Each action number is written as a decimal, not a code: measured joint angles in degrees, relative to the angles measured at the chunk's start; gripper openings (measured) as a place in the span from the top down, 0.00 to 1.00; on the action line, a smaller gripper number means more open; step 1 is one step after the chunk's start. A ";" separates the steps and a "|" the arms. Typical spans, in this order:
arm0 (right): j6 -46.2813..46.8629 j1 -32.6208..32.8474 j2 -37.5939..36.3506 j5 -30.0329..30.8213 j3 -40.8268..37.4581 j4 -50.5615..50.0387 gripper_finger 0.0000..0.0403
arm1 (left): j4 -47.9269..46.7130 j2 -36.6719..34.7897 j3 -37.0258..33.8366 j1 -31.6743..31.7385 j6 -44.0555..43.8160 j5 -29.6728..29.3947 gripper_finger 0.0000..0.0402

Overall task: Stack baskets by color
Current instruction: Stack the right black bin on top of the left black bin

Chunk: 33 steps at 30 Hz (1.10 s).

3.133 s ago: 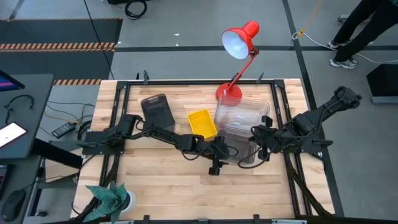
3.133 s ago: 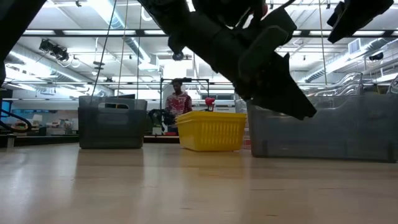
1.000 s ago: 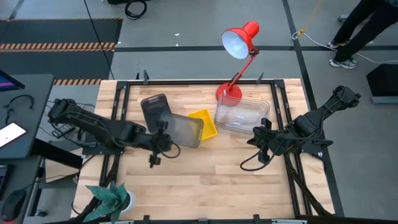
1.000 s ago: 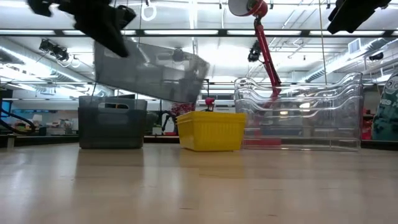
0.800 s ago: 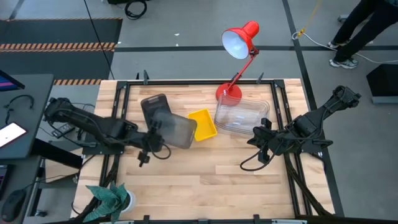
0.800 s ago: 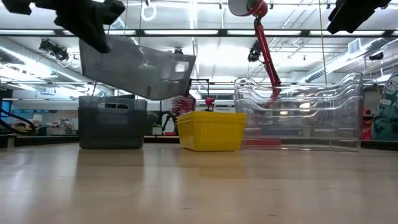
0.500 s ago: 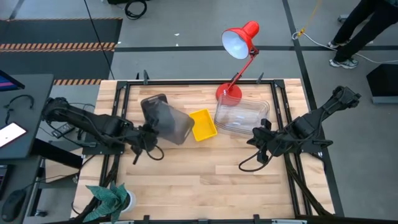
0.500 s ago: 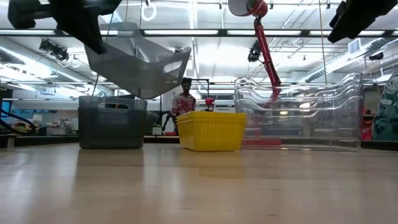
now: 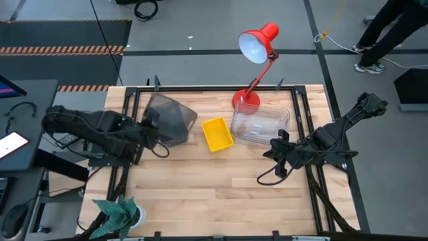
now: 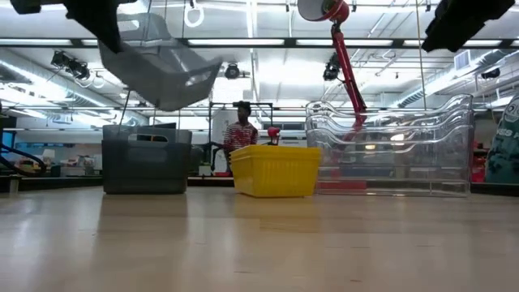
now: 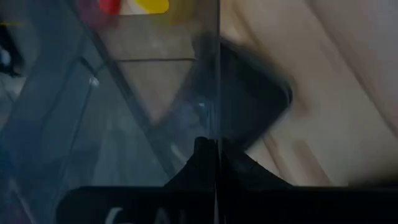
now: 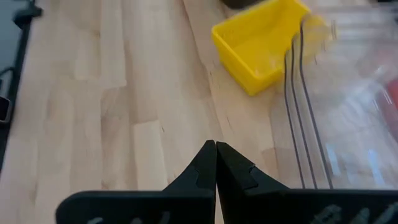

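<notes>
My left gripper (image 9: 152, 128) is shut on a smoky dark-grey basket (image 9: 171, 119) and holds it tilted in the air at the table's far left. Right under it, a second dark-grey basket (image 10: 146, 160) stands on its base on the table. A small yellow basket (image 9: 217, 134) stands near the middle. To its right stands a nested stack of clear baskets (image 9: 261, 124). My right gripper (image 9: 271, 148) hangs shut above the table by the near side of the clear stack, with nothing in it. My left gripper pinches one wall of the grey basket at its rim (image 11: 217, 93), one finger on each side of the wall. It comes at the wall slanting down from the table's left side. The basket (image 10: 158, 73) is lifted clear and tilted, above the grey basket on the table.
A red desk lamp (image 9: 257, 43) stands at the far edge with its base (image 9: 245, 100) behind the clear stack. The near half of the wooden table (image 9: 214, 194) is bare. A green potted plant stands at the near left corner. A person (image 10: 241, 134) stands in the room behind.
My left gripper has carried the grey basket up and toward the table's left and far edges, from beside the yellow basket to above the other grey basket. The wrist has rolled, and the basket has turned and tipped further. My right gripper has kept still.
</notes>
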 joint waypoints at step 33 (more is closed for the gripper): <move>-5.64 -3.08 0.00 1.08 0.00 6.61 0.99 | -0.96 10.57 0.60 12.89 16.81 35.64 0.99</move>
